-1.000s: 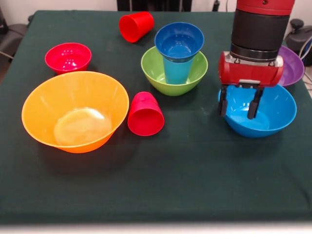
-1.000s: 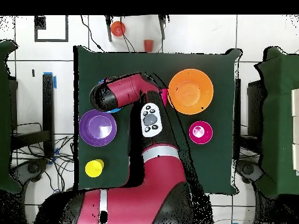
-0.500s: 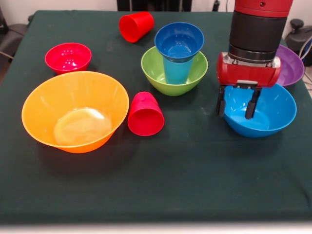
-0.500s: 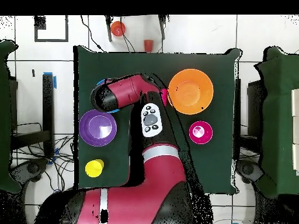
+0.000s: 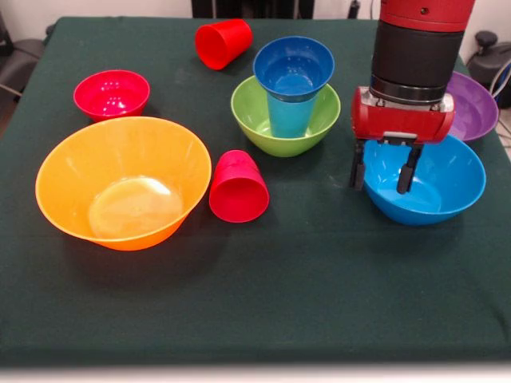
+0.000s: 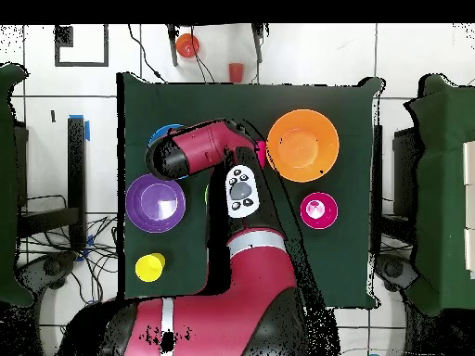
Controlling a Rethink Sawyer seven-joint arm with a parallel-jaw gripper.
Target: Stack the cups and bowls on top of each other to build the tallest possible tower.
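hand [image 5: 385,169] open, empty, fingers straddling rim of the medium blue bowl [image 5: 435,185] on the side facing the green bowl [image 5: 257,120] | blue bowl upright on bench [image 5: 319,271], just beside green bowl | next, likely: close on rim
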